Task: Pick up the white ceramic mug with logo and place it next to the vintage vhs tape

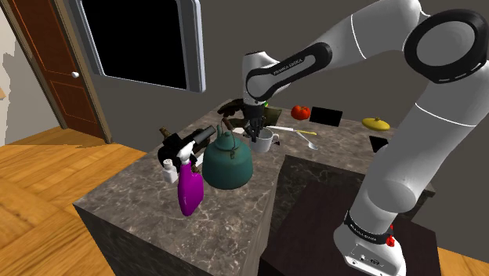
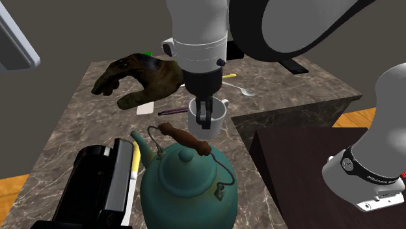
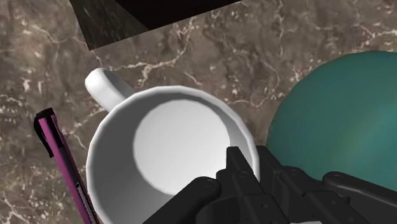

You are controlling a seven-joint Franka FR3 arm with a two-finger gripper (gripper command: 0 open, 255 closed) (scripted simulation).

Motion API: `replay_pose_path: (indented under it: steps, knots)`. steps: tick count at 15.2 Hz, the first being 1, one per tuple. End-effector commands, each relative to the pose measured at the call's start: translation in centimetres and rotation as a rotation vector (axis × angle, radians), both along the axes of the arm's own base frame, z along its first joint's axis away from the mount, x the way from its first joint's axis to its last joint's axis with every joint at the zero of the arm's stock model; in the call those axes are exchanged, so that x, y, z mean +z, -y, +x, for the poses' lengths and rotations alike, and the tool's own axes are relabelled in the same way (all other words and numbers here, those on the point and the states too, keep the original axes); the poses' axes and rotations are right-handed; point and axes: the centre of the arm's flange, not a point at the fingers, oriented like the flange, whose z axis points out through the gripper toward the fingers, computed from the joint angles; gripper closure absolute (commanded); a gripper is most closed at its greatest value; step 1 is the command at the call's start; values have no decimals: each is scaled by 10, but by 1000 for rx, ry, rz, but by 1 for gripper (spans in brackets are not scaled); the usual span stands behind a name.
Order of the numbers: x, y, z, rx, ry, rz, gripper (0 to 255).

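The white mug (image 3: 172,153) sits upright on the marble counter (image 3: 210,51), with its handle pointing away from the teal kettle (image 3: 337,127). My gripper (image 3: 251,168) is shut on the mug's rim: one finger is inside the cup and one outside, on the kettle side. From the second exterior view the gripper (image 2: 203,117) comes straight down onto the mug (image 2: 215,116). In the shoulder view the mug (image 1: 265,142) stands just behind the kettle (image 1: 229,163). A flat black box (image 1: 327,116), probably the tape, lies at the counter's far end.
A pink pen (image 3: 60,165) lies beside the mug. A brown glove (image 2: 140,78) and a spoon (image 2: 241,88) lie behind it. A purple bottle (image 1: 188,192), a black device (image 2: 97,185), a red tomato (image 1: 300,112) and a yellow object (image 1: 377,124) share the counter. My stand (image 1: 313,212) borders it.
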Motion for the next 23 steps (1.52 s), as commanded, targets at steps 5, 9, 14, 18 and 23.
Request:
replay_pose_path:
  steps: [5, 9, 14, 18, 23]
  knots:
    - [31, 1, 0, 0, 0, 0, 255]
    - [52, 1, 0, 0, 0, 0, 255]
    - [79, 1, 0, 0, 0, 0, 255]
    - [95, 1, 0, 0, 0, 0, 255]
    - [95, 61, -29, 0, 0, 0, 255]
